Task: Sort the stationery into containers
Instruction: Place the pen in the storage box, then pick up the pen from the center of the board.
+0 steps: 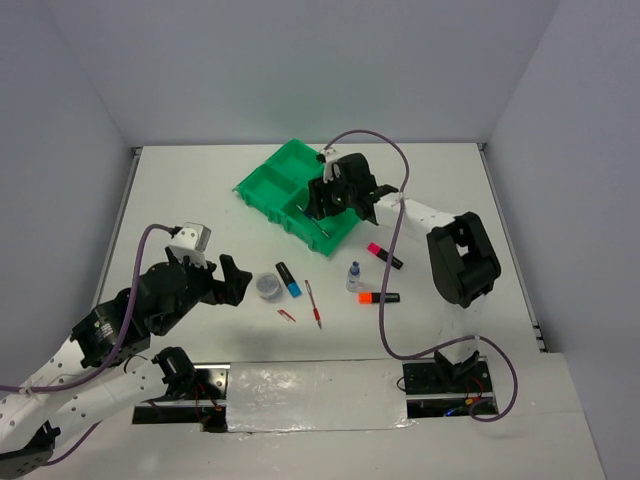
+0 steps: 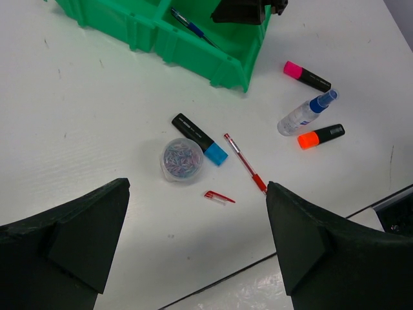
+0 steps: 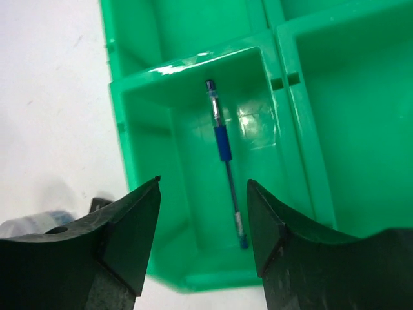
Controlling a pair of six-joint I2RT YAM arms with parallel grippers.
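Now the blue pen (image 3: 224,161) lies flat in the tray (image 3: 119,123) compartment nearest the pink highlighter (image 1: 383,255), straight under the gap between the right fingers (image 3: 129,239), which stand apart and grasp nothing. Its long axis runs nearly parallel to that compartment's side walls, slightly slanted, one end toward the tray's inner divider and the other toward its outer wall. The left fingers (image 2: 71,239) hang spread wide and empty over the desk (image 2: 97,129), well off from the tray.
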